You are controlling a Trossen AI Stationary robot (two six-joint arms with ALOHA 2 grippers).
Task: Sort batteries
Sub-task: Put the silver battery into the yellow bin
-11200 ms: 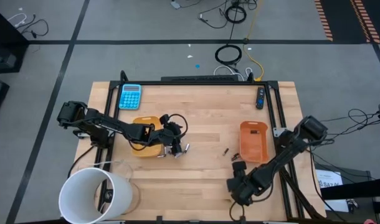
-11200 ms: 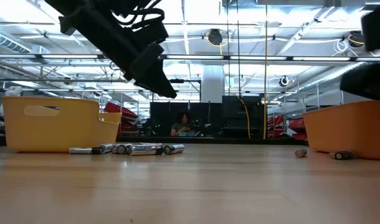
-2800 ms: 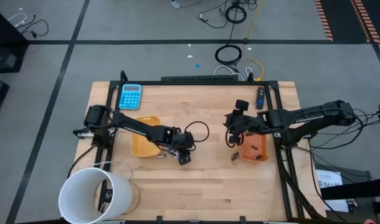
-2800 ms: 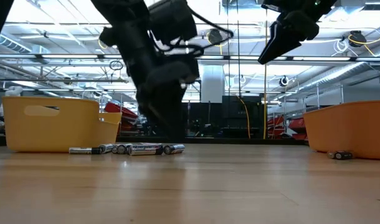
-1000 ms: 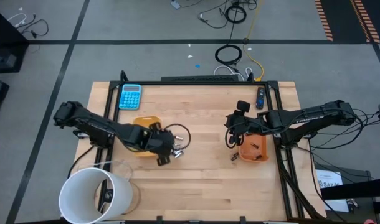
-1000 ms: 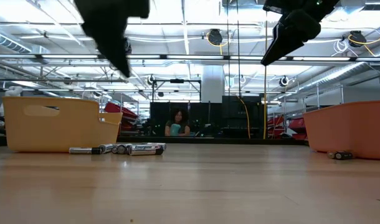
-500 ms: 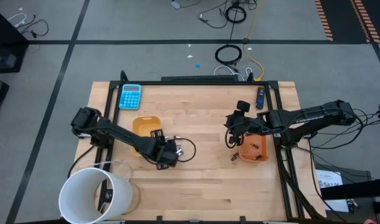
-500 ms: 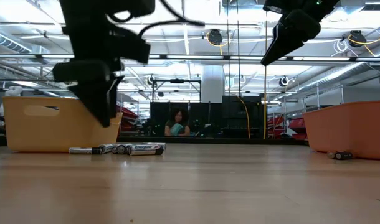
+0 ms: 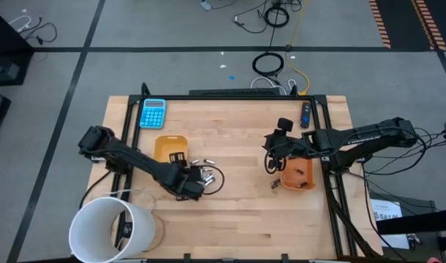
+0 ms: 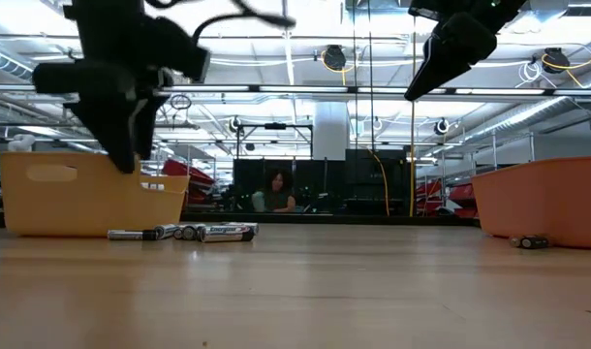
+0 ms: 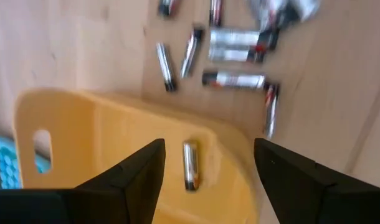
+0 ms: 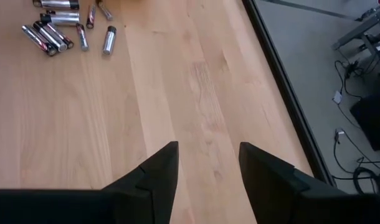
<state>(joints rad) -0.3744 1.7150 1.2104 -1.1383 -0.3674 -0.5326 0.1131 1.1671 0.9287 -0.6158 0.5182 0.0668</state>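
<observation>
Several batteries [image 9: 201, 163] lie on their sides on the wood beside the yellow tray [image 9: 167, 146]; they also show in the low view [image 10: 203, 232] and the left wrist view [image 11: 233, 46]. One silvery battery [image 11: 190, 165] lies inside the yellow tray [image 11: 84, 137]. My left gripper [image 11: 209, 180] is open and hovers over that tray's near right corner [image 9: 180, 169], raised above it [image 10: 121, 87]. My right gripper [image 9: 270, 162] is open, high over the table beside the orange tray [image 9: 300, 175]. A small dark battery [image 10: 533, 242] lies at that tray's foot.
A blue calculator [image 9: 153, 113] sits at the far left corner, and a dark stick-like device [image 9: 305, 115] at the far right. A large white bucket [image 9: 110, 230] stands at the near left edge. Bare wood lies between the two trays. A person [image 10: 279, 192] sits in the room behind.
My left gripper has shifted a little toward the table's left and near edges. It dipped low by the yellow tray, then rose again above it. My right gripper has risen and moved toward the orange tray. Some of the loose batteries have moved.
</observation>
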